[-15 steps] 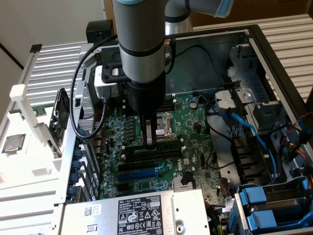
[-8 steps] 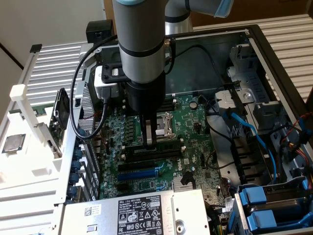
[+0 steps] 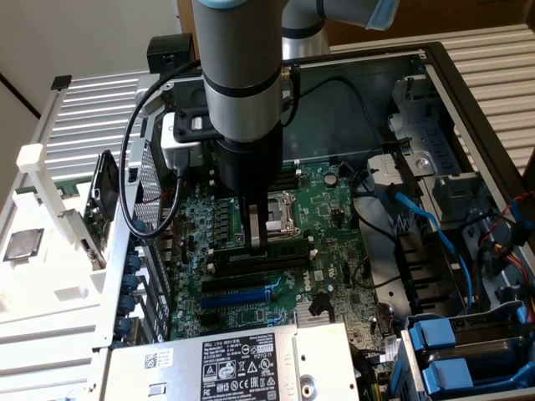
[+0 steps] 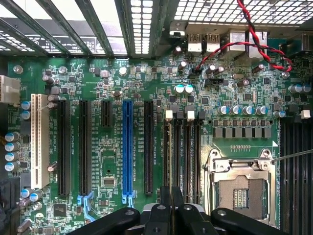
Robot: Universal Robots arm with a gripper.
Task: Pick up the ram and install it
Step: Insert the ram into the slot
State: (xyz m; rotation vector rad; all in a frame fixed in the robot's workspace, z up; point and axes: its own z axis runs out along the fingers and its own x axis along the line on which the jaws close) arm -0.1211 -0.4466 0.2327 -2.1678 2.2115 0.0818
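Observation:
My gripper reaches straight down into the open computer case, with its fingertips at the black memory slots beside the processor socket. In the wrist view the two fingers stand pressed almost together, in line with one of the memory slots. The ram sits edge-on between them as a thin strip and is mostly hidden by the fingers.
The motherboard carries a blue slot, a white slot and black expansion slots. Red and black wires cross near the rear ports. Blue cables, drive bays and a power supply ring the board. A silver chip lies outside the case.

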